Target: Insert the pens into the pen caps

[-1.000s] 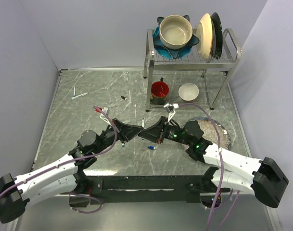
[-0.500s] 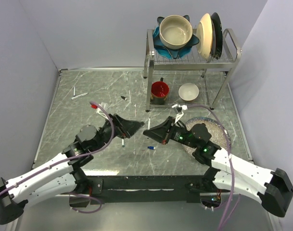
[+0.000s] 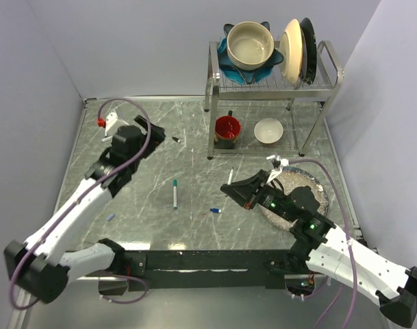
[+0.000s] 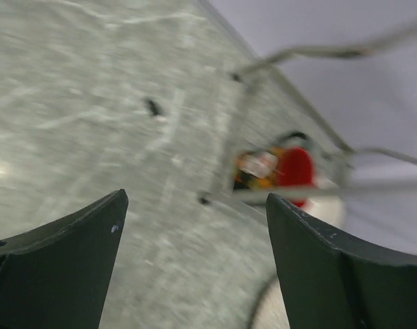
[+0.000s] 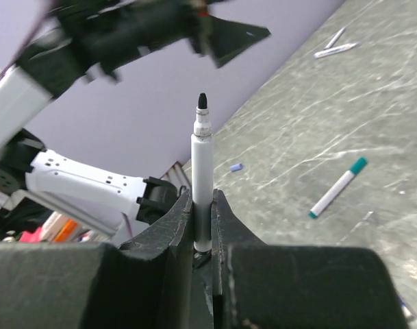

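My right gripper [image 3: 228,190] [image 5: 203,199] is shut on a white pen [image 3: 230,176] [image 5: 202,178] that stands upright between the fingers, its bare black tip up. A pen with a teal cap [image 3: 174,193] [image 5: 338,187] lies flat mid-table. One blue cap [image 3: 216,210] lies near the right gripper and another blue cap [image 3: 111,217] [image 5: 236,166] at the left. A black cap [image 3: 176,139] [image 4: 153,107] lies further back. Two more pens [image 5: 335,46] lie at the far left. My left gripper [image 3: 152,130] [image 4: 194,226] is open and empty, raised at the back left.
A metal dish rack [image 3: 263,82] with bowls and plates stands at the back right. Under it sit a red mug [image 3: 227,127] [image 4: 297,168] and a white bowl [image 3: 268,130]. A speckled plate [image 3: 318,195] lies beside the right arm.
The two grippers parted from their meeting at the centre. My left gripper opened and its arm swung to the back left; the teal-capped pen on the table is now in full view. The right arm drew back slightly.
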Tool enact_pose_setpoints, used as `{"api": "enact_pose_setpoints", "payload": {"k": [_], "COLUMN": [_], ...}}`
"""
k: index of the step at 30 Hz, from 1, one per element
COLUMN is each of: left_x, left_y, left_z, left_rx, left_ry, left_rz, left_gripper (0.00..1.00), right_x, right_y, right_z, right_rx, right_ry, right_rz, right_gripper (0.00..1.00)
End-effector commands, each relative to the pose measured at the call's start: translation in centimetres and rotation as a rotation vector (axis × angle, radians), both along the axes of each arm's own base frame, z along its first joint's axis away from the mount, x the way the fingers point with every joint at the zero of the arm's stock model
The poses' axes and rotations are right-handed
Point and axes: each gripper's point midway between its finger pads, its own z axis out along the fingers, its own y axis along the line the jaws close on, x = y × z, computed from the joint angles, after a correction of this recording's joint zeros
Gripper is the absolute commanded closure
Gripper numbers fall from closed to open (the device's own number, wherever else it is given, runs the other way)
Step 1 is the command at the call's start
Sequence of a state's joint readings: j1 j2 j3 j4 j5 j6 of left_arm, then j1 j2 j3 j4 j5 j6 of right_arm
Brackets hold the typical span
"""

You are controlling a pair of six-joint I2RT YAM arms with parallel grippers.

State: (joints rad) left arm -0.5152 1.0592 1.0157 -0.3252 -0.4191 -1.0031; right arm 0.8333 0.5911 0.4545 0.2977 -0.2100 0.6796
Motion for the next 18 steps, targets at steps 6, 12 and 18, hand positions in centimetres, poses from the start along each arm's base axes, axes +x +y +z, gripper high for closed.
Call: {"api": "enact_pose_setpoints", "payload": {"k": [6,12,18], "left_x": [10.9,18.2,23.0], "left_y": [1.4,-0.9,-3.4], "left_z": [-5.9,-8.2,-11.5], "left_rx": [0.298,0.297,0.189], "left_ry": [0.181,0.150,0.100], "left_rz": [-0.080,-0.256,-0.446], "left_gripper": [0.13,0.33,0.73], "right_x": [0.0,0.0,-0.3], "right_y": [-2.1,-3.1,-3.2], "right_z": [0.1,0.4,0.3], "right_rx": [-0.024,-0.031,-0.027], "right_ry": [-0.085,-0.108,-0.107], "right_rz": [-0.079,-0.117,-0.110], "right_gripper": [1.00,1.00,1.00]}}
